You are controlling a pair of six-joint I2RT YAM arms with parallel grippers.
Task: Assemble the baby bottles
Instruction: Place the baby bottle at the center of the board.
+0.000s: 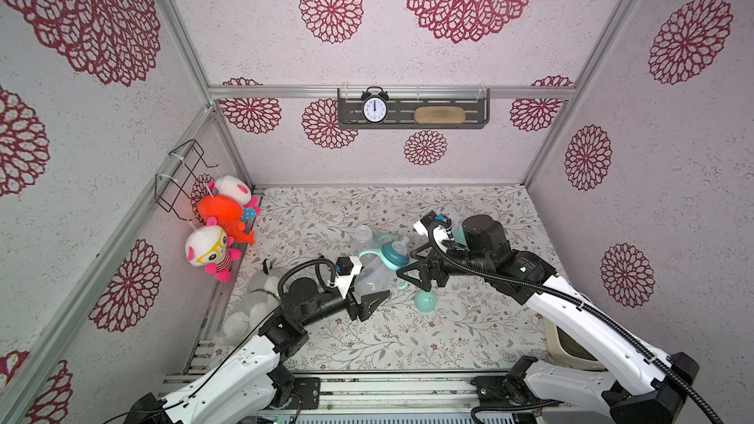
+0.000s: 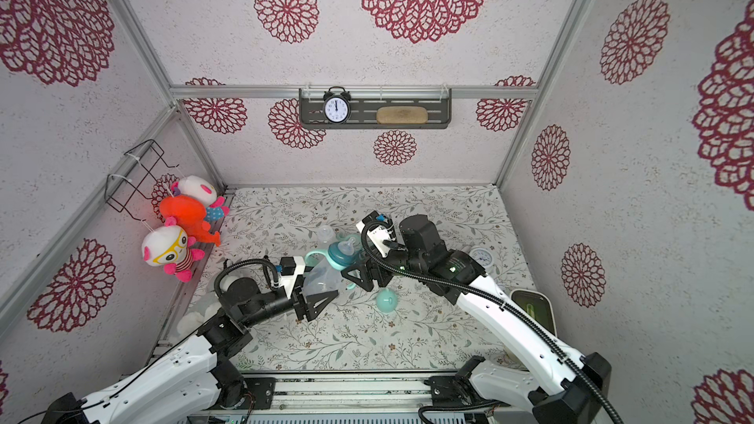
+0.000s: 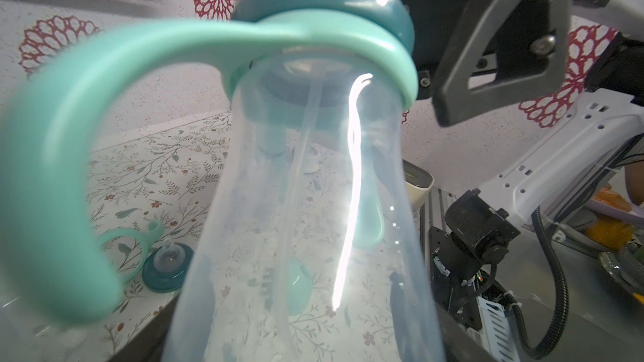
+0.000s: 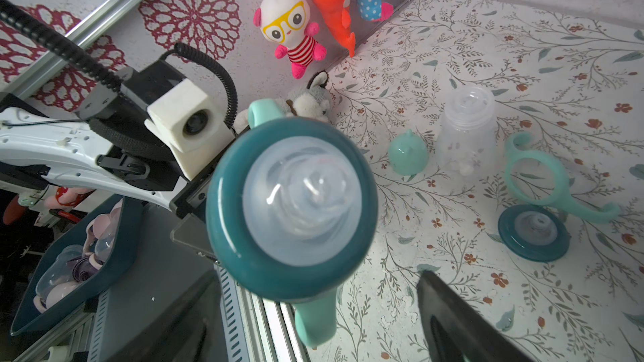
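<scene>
Clear plastic baby bottle (image 1: pixel 373 275) with mint two-handled ring (image 1: pixel 369 254) and dark teal nipple collar (image 1: pixel 395 256) was in the air over the middle of the floral-patterned table (image 1: pixel 449 340), tilted, nipple pointing far-right. Left gripper (image 1: pixel 373 289) was clamped on the bottle's clear body. Right gripper (image 1: pixel 406 267) stood with jaws apart just beside the collar, gripping nothing; contact with it could not be told. A mint eared dome cap (image 1: pixel 425 303) lay loose on the table just near-right of the held bottle. A second clear bottle body (image 4: pixel 467 127) stood farther back with another loose mint ring (image 4: pixel 536 172) and teal collar (image 4: pixel 533 231) by it. Judged: the bottle is light, thin-walled and smooth, likely to slip or flex under a hard squeeze, so the mid-body hold looks best. The collar looks stiff, best gripped at its rim for turning; the soft nipple is best left alone, and the handles could snag
</scene>
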